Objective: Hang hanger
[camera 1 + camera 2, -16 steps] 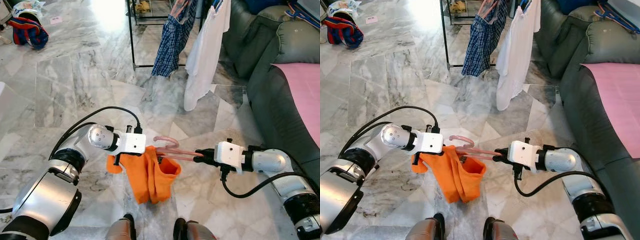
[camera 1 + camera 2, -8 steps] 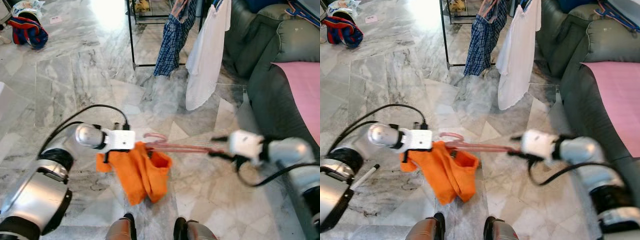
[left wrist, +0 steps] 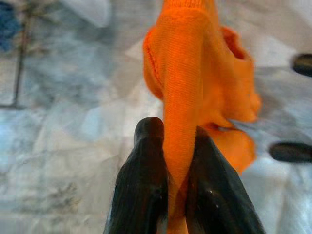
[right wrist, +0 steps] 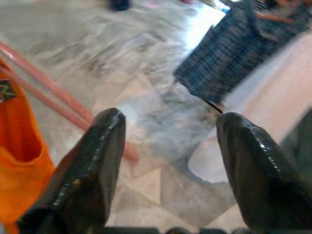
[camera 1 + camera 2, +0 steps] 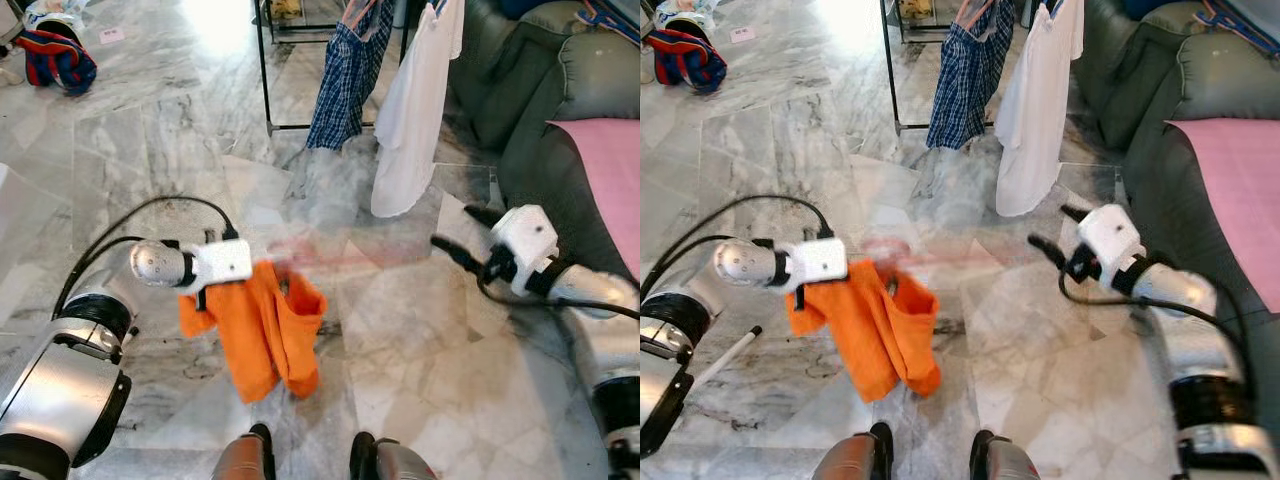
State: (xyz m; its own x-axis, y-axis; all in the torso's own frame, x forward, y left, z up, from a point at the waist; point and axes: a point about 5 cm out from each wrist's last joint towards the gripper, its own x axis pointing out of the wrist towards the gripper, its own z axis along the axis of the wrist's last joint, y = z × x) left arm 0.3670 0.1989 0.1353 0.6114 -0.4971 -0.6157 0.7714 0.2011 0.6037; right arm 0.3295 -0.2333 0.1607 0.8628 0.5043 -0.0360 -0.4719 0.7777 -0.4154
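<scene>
Cloth (image 5: 268, 325): bright orange. Hanger (image 5: 320, 255): pale pink. Floor (image 5: 160, 150): grey-white veined marble. Shirt (image 5: 347, 70): blue-white check. Garment (image 5: 412, 110): plain white. Sofa (image 5: 540, 110): grey-green, with pink cover (image 5: 605, 170). End effector fingers (image 4: 87, 170): glossy black.

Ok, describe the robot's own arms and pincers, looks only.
Both arms are silver metal with dark joint bands and a rounded silver joint. Each wrist is a white boxy block trailing a looping black cable. The left pincer and right pincer each have two long, glossy black fingers with rounded tips.
</scene>
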